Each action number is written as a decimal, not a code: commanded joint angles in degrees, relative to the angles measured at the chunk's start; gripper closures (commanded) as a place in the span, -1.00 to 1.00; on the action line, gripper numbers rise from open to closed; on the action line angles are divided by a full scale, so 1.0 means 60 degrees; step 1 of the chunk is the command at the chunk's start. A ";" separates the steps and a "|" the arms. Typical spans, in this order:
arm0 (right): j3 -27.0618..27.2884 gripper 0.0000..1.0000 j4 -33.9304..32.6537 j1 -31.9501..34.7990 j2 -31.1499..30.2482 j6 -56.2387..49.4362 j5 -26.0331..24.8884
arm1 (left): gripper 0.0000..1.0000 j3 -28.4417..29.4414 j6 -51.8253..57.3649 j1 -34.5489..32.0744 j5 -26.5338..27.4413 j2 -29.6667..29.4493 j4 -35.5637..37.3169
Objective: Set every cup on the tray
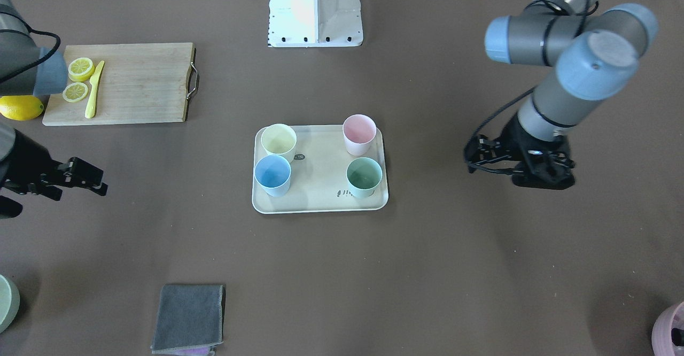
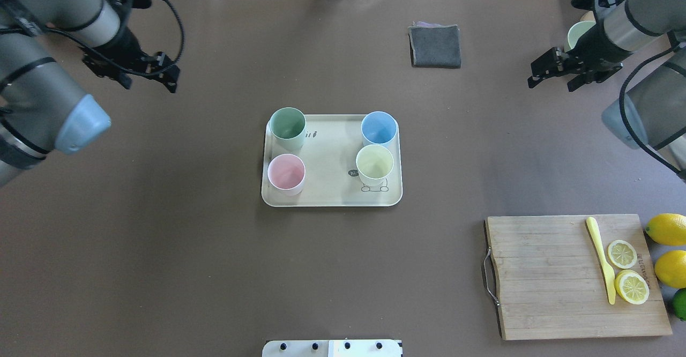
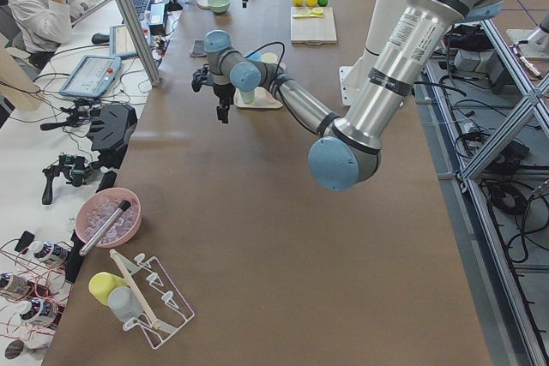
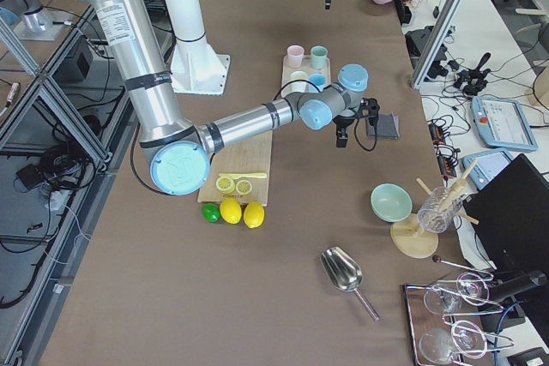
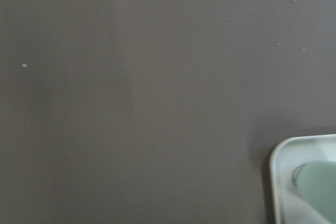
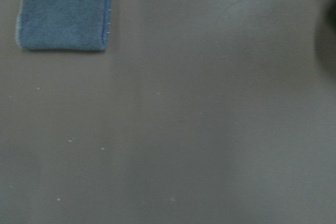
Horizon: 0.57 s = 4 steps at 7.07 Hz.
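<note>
Tumblers of matte plastic, four small handleless ones, all stand upright and mouth-up inside the cream rectangular plastic tray (image 2: 331,199) with rounded corners and a raised rim. The tray lies flat at the middle of the brown table (image 2: 214,266). Seen from overhead, the mint green cup (image 2: 288,126) occupies the tray's far left corner and the pink cup (image 2: 286,173) the near left. The light blue cup (image 2: 379,128) takes the far right, and the pale yellow cup (image 2: 374,164) sits just beside the blue one, over the small bear drawing. Each cup shows only its own bare inner floor.

The left gripper (image 2: 150,81) hovers over the table well left of the tray, fingers spread and holding nothing. Its wrist camera catches one tray corner and the green cup's edge. The right gripper (image 2: 552,81) hangs well right of the tray, fingers likewise apart and unladen, near a pale green round dish (image 2: 578,32) and a folded dark grey cloth (image 2: 435,46).

A wooden cutting board (image 2: 541,276) with a metal handle carries two lemon pieces (image 2: 621,253) and a yellow plastic knife (image 2: 600,260). Whole lemons (image 2: 667,228) and a lime (image 2: 680,303) lie just beside it. At the table's end on the robot's left, a pink bowl (image 3: 107,216) holds pale lumps too small to identify, with a stick-like utensil leaning across.
</note>
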 commanded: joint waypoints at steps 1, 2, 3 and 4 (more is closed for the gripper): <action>-0.0093 -1.00 -0.0296 0.0917 -0.0754 -0.1681 0.0043 | -0.96 -0.0051 0.3494 -0.1926 -0.0546 0.1723 0.0068; -0.0078 -1.00 -0.1198 0.1356 -0.0815 -0.2834 0.0043 | -0.96 0.0036 0.4669 -0.2614 -0.0561 0.2297 0.0039; -0.0122 -1.00 -0.1787 0.1723 -0.1033 -0.4165 -0.0001 | -0.96 0.0211 0.5609 -0.3216 -0.0561 0.2839 -0.0034; -0.0253 -1.00 -0.2097 0.2031 -0.1079 -0.4831 -0.0074 | -0.96 0.0459 0.6633 -0.3744 -0.0677 0.3192 -0.0020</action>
